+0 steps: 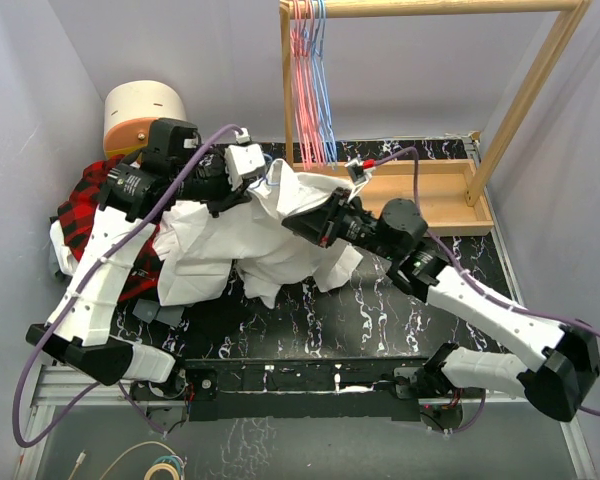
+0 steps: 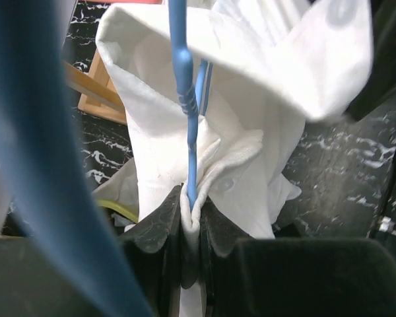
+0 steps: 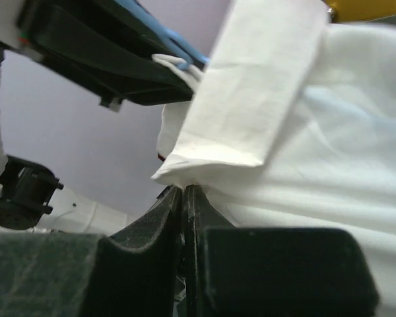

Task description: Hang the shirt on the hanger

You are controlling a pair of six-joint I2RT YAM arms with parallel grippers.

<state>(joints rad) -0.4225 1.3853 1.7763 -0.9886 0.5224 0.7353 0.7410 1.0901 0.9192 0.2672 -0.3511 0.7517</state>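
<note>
**Shirt (image 1: pixel 270 245) pinched from both sides over the table (image 1: pixel 310 320)**

The shirt hangs in a crumpled white bundle over the middle of the black marbled table. Part of it is bunched up between the two arms.

The left gripper (image 2: pixel 190 205) reaches in from the left. Its jaws are closed on the thin blue wire of the hanger (image 2: pixel 188 132), with a fold of white cloth caught in the same pinch. From the left wrist, the wire runs straight up out of the jaws, and the cloth wraps loosely around it on both sides. How much of the hanger is inside the shirt I cannot tell, since only this stretch of wire shows.

The right gripper (image 3: pixel 185 191) comes in from the right, and its jaws are pressed together on an edge of the shirt. A flat folded band of fabric stands up just above them. From overhead, the two grippers are close to each other, both sunk in the upper part of the bundle.

A red-and-black plaid garment (image 1: pixel 85 205) lies at the left edge, partly under the shirt and the left arm. Behind it stands a round cream-and-orange container (image 1: pixel 143 110). At the back right is a wooden rack (image 1: pixel 430 8), with a cluster of pink and blue hangers (image 1: pixel 310 90) on its rail.
</note>
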